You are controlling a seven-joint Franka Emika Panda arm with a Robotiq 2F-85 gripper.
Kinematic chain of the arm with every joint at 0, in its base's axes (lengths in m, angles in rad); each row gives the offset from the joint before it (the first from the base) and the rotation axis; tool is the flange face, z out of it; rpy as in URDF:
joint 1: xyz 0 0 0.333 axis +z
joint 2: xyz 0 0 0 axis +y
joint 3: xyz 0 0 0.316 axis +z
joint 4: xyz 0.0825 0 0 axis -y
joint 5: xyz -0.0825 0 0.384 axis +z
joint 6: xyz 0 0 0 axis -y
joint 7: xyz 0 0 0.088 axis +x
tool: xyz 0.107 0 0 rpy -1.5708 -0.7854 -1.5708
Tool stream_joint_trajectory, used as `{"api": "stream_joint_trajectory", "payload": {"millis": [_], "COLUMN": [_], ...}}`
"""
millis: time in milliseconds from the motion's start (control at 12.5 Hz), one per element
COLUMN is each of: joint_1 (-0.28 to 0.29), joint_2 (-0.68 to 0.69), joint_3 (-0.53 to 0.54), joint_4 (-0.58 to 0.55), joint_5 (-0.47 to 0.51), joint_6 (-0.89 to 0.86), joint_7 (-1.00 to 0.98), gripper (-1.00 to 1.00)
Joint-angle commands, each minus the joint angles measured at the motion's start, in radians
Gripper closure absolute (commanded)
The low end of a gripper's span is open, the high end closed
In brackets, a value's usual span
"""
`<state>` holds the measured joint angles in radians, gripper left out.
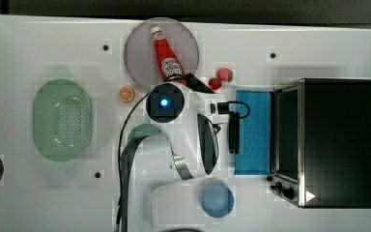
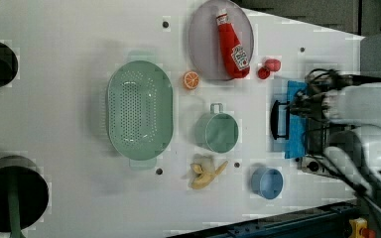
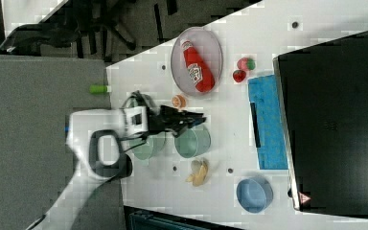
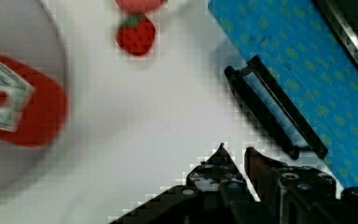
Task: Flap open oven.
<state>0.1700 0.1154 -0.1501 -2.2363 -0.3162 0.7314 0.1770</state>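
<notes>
**While the flap is lying open: hazards and surroundings**

Item 1, oven: I am seeing it at the top view's right edge of the table. Its blue glass door is lying flat towards the arm, and the bar handle is at the door's far edge. I am judging the flap as already down.

Item 2, gripper: I am reading its fingers as slightly apart and clamping nothing. It is hanging just beside the handle, not touching it.

Item 3, risks: I am worrying that a careless descent could strike the handle or press on the glass. A sideways drag could also hook the bar and lift the door back up (undoing the job).

Item 4, neighbours:
- Two strawberries are sitting near the door's corner, and a sweep there could send them rolling.
- A ketchup bottle is lying on a grey plate.
- An orange slice, a green colander, a green cup and a banana are standing well apart from the oven, but a blue bowl is standing close to its open door.

Nothing is blocking a straight retreat upwards.
</notes>
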Motion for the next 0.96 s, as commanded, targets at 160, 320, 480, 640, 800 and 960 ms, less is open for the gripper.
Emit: {"api": "stream_joint_trajectory", "payload": {"millis": [160, 320, 480, 640, 800, 960], "joint_1": [-0.011, -0.012, -0.012, -0.011, -0.011, -0.009], "joint_2": [-0.197, -0.298, -0.370, -0.421, -0.451, -0.457], "joint_3": [-0.012, -0.023, -0.029, -0.029, -0.028, -0.028], "joint_4": [0.024, 0.033, 0.043, 0.063, 0.101, 0.165], "joint_5": [0.128, 0.198, 0.232, 0.233, 0.233, 0.233], "joint_6": [-0.134, -0.224, -0.287, -0.335, -0.435, -0.542], "joint_7": [0.044, 0.044, 0.044, 0.044, 0.044, 0.042], "gripper": [0.65, 0.65, 0.65, 0.65, 0.65, 0.65]}}
